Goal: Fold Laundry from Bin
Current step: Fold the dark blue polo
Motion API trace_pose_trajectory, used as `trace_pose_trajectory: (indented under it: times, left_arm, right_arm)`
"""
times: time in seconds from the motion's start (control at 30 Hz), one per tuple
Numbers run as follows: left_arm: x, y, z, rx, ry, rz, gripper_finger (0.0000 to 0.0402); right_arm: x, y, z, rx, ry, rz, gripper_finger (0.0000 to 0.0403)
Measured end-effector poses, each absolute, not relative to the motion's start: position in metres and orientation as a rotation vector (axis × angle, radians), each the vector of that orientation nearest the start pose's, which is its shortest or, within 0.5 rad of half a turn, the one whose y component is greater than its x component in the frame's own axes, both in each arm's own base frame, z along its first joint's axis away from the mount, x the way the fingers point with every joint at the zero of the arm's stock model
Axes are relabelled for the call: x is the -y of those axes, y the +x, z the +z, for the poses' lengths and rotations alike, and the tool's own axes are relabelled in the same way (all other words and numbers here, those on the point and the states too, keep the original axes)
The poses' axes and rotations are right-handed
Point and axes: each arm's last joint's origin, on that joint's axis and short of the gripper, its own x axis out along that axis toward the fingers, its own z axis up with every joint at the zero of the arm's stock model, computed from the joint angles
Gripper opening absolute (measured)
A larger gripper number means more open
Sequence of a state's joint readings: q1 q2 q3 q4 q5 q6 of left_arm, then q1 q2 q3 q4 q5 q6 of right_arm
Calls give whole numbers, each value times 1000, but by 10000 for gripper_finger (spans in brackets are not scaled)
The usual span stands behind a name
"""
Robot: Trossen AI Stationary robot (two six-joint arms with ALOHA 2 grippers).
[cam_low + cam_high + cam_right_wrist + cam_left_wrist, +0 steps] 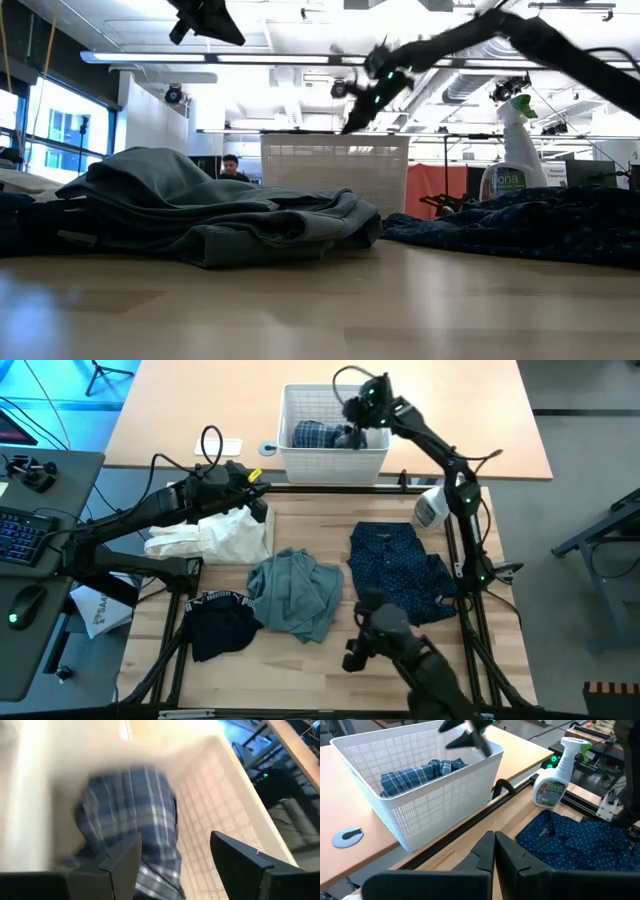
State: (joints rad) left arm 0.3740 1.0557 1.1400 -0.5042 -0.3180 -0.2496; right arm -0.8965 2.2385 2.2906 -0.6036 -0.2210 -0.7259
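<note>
**Reaching into the bin: counter layout, left to right**

Scanning from my left, I see the left gripper [258, 500] parked over the white cloth [215, 536], its two fingers pressed together with nothing between them, as its own wrist view shows. Nearest me on that side lies the black piece [220, 626] with its white-lettered band, touching the grey-green top [295, 590], which sits crumpled at mid-counter. In the low view that top fills the left foreground, with a person [231, 167] visible far behind it in the room.

Beyond the counter's [330, 660] rear rail stands the bin [335, 460] on a lighter surface; a small grey disc [268, 449] lies just beside its left wall. Inside the bin rests the blue-white plaid shirt [312, 435], bunched along the floor.

To the right, the navy dotted shirt is spread flat, well apart from the bin. A spray bottle [431, 508] stands near its far corner.

My right gripper [355, 418] hangs over the bin's right half. Its wrist view shows the fingers [120, 857] parted, straddling the plaid shirt from above and holding nothing.
</note>
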Motion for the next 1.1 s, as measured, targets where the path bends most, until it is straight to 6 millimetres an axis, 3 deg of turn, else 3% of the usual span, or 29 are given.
trace_pose_trajectory:
  times: [0.2,0.33,0.5,0.67,0.77,0.87,1.1]
  left_arm:
    - [-90,197,375,-318,-305,754,0]
    - [-99,192,375,-306,-326,800,0]
    - [-112,187,378,-293,-283,834,0]
    - [-128,178,380,-305,-228,715,0]
    - [-135,172,379,-320,-227,645,0]
    - [-137,169,376,-360,-228,595,0]
    - [-133,162,361,-549,-198,537,0]
  right_arm:
    - [376,294,383,-474,-139,-430,215]
    - [364,280,410,-408,-99,-445,202]
    - [331,267,448,-357,-99,-441,193]
    - [288,267,471,-328,42,-375,193]
    - [265,277,468,-386,129,-302,193]
    - [242,292,452,-508,181,-181,193]
    - [174,352,371,-810,389,-12,193]
